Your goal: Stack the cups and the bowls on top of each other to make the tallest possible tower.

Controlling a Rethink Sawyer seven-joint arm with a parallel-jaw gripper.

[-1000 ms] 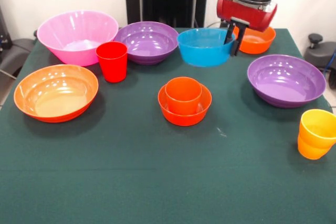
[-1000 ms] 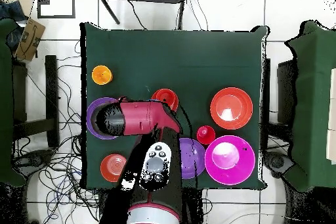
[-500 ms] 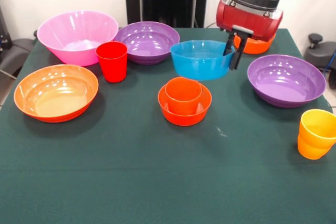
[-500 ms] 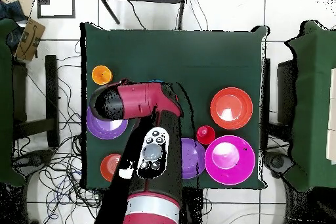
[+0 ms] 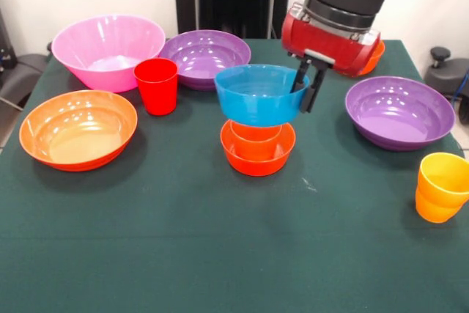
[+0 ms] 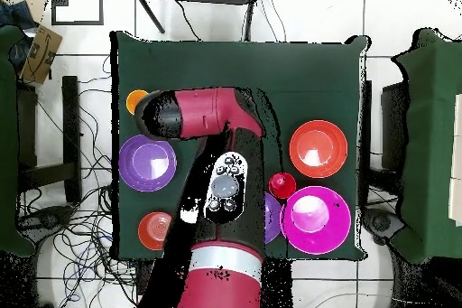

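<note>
The gripper [image 5: 305,87] hangs from the red and black arm [image 5: 338,12] at upper centre-right of the front view. Its dark jaws are closed on the right rim of the blue bowl [image 5: 259,94], one finger inside the wall and one outside.

The blue bowl is upright and level, held directly above the orange cup [image 5: 255,135]. Whether its base touches the cup's rim cannot be told. The orange cup stands inside the small orange bowl [image 5: 257,153], which rests on the green counter [image 5: 220,247] at frame centre.

The red cup [image 5: 156,85] stands left of centre, just in front of one purple bowl [image 5: 206,58]. The large pink bowl [image 5: 108,50] sits at upper left. The large orange bowl [image 5: 78,128] lies below it at the left edge. A second purple bowl [image 5: 399,111] sits at right, well apart from the blue bowl. The yellow-orange cup [image 5: 442,186] stands at lower right. Another small orange bowl [image 5: 373,55] shows partly behind the arm.

In the overhead view the arm [image 6: 203,115] covers the stack.
</note>
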